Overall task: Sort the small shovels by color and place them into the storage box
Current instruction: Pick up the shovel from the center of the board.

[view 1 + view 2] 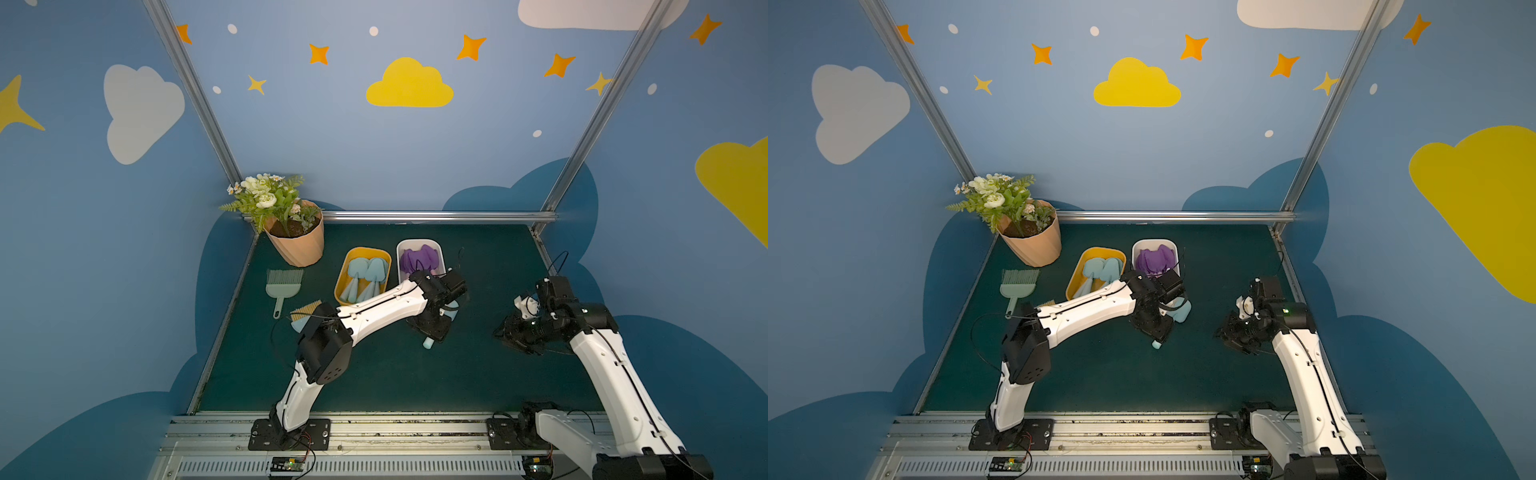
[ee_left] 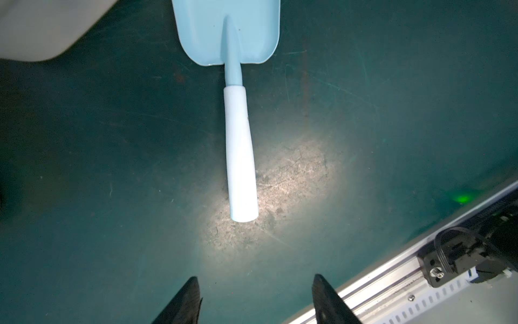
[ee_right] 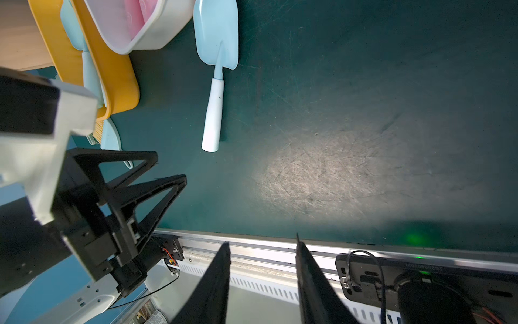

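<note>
Left tub beside right tub; loose shovel just before right tub.

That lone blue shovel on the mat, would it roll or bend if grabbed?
The blue shovel looks like moulded plastic, so probably stiff and light. Its round tapered handle might roll, but the wide blade lying on the mat should stop that.

The scuffed green counter carries a flowerpot, brush, yellow tub and white tub. One blue shovel lies flat beside the white tub.

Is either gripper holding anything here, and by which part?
Nothing is held. The left gripper hangs open over the blue shovel; the right gripper is empty.
</note>
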Tool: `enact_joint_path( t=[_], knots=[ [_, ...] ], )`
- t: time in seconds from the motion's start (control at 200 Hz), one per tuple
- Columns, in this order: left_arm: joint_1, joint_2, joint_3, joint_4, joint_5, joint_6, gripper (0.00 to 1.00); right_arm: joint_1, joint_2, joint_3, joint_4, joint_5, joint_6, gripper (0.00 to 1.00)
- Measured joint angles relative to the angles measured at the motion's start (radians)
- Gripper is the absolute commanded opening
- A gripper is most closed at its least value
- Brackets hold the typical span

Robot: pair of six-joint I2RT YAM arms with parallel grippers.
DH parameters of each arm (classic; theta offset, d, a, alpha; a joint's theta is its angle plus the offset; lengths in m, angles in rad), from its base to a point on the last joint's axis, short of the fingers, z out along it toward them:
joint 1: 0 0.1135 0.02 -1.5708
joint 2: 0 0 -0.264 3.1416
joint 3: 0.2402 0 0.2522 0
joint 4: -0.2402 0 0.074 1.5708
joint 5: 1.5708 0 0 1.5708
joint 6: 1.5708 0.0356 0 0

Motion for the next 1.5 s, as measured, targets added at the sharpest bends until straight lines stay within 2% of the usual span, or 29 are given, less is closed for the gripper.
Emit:
enact_joint_path(
  t=[0.235,0.591,0.901,1.502],
  knots=[
    [0.001,0.095,0.076,-0.016,-0.015,0.025,0.66,-0.001,0.0,-0.011,-0.002,0.008,-0.004,0.4],
    [0.001,0.189,0.172,-0.082,-0.061,0.079,0.65,-0.006,0.008,-0.012,-0.002,0.019,-0.016,0.4],
    [0.004,0.24,0.189,-0.105,-0.066,0.108,0.62,-0.009,0.014,-0.018,-0.002,0.023,-0.019,0.4],
    [0.005,0.296,0.21,-0.112,-0.027,0.12,0.49,-0.013,0.036,-0.02,-0.002,0.021,-0.038,0.4]
  ],
)
